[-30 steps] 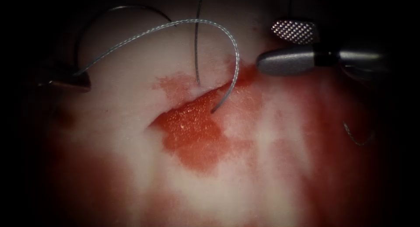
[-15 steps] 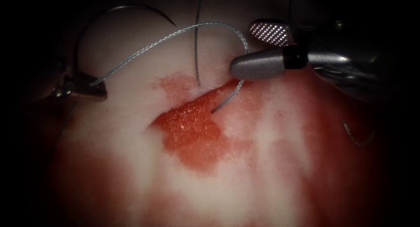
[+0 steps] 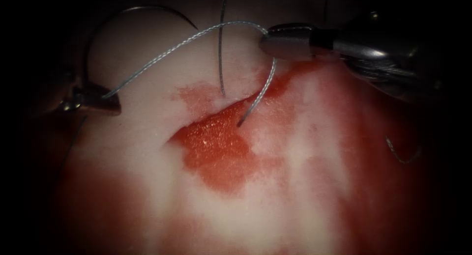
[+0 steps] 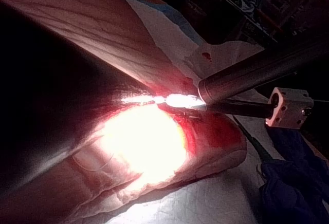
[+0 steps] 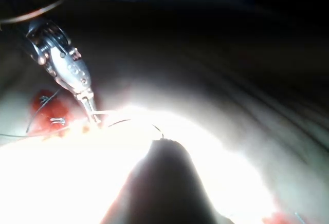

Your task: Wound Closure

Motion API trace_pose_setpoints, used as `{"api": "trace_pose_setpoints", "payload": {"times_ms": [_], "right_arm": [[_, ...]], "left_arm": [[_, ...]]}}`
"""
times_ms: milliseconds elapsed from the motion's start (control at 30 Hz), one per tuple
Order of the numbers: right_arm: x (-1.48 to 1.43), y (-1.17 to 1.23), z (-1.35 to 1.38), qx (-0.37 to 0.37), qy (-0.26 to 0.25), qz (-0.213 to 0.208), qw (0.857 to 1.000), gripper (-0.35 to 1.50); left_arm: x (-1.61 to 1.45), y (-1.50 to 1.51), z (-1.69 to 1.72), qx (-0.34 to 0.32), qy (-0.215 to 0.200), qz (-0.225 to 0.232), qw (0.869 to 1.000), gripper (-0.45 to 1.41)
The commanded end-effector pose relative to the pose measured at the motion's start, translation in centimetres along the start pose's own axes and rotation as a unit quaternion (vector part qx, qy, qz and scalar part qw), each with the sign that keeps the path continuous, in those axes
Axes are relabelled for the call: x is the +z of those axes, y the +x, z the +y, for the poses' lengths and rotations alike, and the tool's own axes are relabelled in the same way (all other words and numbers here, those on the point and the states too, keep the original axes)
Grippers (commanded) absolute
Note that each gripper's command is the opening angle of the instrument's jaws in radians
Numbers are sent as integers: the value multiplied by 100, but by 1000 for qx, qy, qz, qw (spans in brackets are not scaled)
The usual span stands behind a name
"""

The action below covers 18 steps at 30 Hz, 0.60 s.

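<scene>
The cut (image 3: 216, 142) lies open and red in the tissue (image 3: 147, 132). At the left, the left tool (image 3: 105, 100) grips the thread near the curved needle's tail end. The needle arcs up over the tissue, free of it. Its thread (image 3: 187, 39) rises from those jaws to the right tool (image 3: 269, 41), which is shut on it. From there the thread drops into the cut's upper right edge (image 3: 241, 123). The right wrist view shows the left tool (image 5: 95, 121) on the glaring tissue.
A second strand (image 3: 221, 58) hangs down into the tissue just left of the cut. A short cut end of thread (image 3: 400, 156) lies far right. Red fluid stains the tissue around the cut. The right arm's shaft (image 4: 257, 72) crosses above the tissue (image 4: 216, 142).
The right tool moved left to the thread's arc, closed its open jaws on the thread and lifted it a little. The left tool shifted slightly right at first, then stayed.
</scene>
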Motion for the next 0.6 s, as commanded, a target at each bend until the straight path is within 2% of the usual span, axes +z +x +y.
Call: {"api": "trace_pose_setpoints", "payload": {"times_ms": [33, 100, 167, 333, 600], "right_arm": [[4, 15, 1, -1, 0, 3, 1000, -35], [4, 15, 2, -2, 1, 3, 1000, -35], [2, 14, 2, -2, 2, 3, 1000, -35], [-4, 15, 6, -2, 2, 2, 1000, -35], [-7, 14, 7, -2, 0, 2, 1000, -35]], "left_arm": [[-1, -10, 6, -1, -4, -6, 1000, 69], [1, -7, 6, 0, -5, -15, 1000, 96], [2, 1, 4, -4, 0, -16, 1000, 101], [6, 16, 0, -58, 40, -16, 997, 93], [-4, 26, -7, -112, 89, -4, 990, 95]]}}
